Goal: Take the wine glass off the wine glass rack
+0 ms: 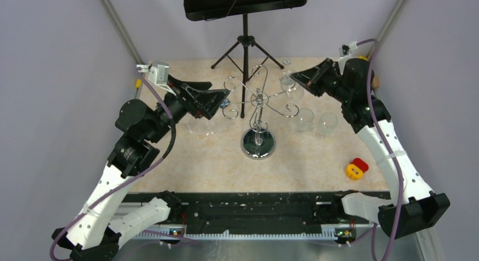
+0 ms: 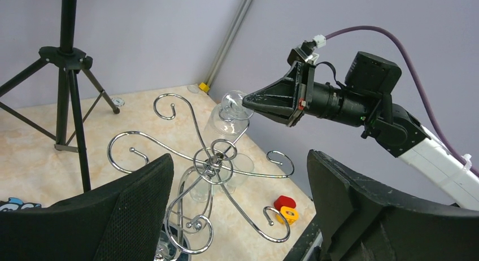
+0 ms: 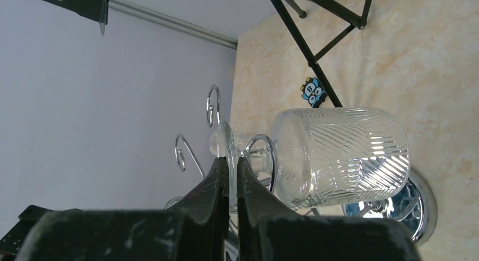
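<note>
At upper right of the top view, the right gripper [image 1: 295, 78] was pinched tight on the wine glass [image 1: 292, 89]. The right wrist view showed its fingers [image 3: 217, 179] closed edge-on over the glass's round foot. The glass hung upside down from a curled hook arm of the wine glass rack [image 1: 258, 100], with the stem sitting in the hook's loop and the cut-patterned bowl below it.

The rack's mirror base stood near the centre of the frame on the beige marbled table [image 1: 197, 165].

Left of the rack, the left gripper [image 1: 226, 96] had its jaws spread wide and held nothing. It was close beside the rack's left-hand hooks; contact could not be made out.

Two clear tumblers [image 1: 304, 118] stood on the table right of the rack. A red and yellow toy [image 1: 356, 168] lay at lower right. A black music stand [image 1: 244, 7] stood at top centre, its tripod behind the rack.
</note>
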Robot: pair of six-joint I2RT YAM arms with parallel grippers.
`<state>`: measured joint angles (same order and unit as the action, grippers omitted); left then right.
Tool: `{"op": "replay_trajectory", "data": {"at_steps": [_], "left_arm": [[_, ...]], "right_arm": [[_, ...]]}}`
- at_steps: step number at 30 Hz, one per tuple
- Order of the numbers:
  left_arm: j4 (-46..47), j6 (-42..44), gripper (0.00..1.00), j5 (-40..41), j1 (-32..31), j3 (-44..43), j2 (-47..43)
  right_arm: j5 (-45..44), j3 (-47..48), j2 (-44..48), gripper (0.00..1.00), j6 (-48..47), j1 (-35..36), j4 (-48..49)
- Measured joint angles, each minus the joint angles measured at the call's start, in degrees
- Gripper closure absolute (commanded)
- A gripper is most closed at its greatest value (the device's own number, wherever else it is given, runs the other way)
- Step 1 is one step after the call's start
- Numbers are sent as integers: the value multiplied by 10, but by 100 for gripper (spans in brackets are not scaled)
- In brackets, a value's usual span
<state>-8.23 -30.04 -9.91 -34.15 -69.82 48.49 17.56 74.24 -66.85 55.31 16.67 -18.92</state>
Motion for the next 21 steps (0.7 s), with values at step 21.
{"op": "replay_trajectory", "data": {"at_steps": [21], "left_arm": [[0, 0, 9, 8, 0, 1, 0]], "right_arm": [[-5, -25, 41, 100, 86, 1, -21]]}}
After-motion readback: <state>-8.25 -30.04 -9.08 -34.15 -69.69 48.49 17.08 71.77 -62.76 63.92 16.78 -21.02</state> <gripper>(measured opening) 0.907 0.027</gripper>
